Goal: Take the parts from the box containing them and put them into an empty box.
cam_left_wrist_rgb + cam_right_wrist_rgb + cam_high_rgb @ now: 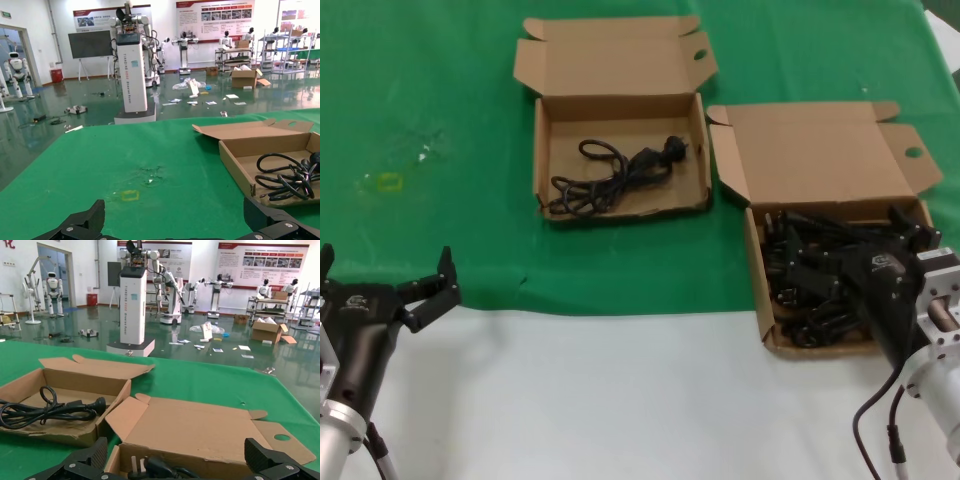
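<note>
The box containing the parts (758, 280) stands at the right, its tall lid panel (820, 150) folded back. It holds several black power cords (800, 290). My right gripper (845, 245) is open, low over these cords. In the right wrist view the gripper (175, 460) has its fingers wide apart with a plug (150, 467) between them, not gripped. The box with the short lid (620, 205) stands at the centre back with one coiled cord (610, 175) in it. It also shows in the left wrist view (235, 162). My left gripper (385, 262) is open and empty, at the near left.
A green cloth (440, 230) covers the far part of the table and the near part is white (620, 400). A small yellow mark (388, 182) lies on the cloth at the left. The two boxes stand close together, corner to corner.
</note>
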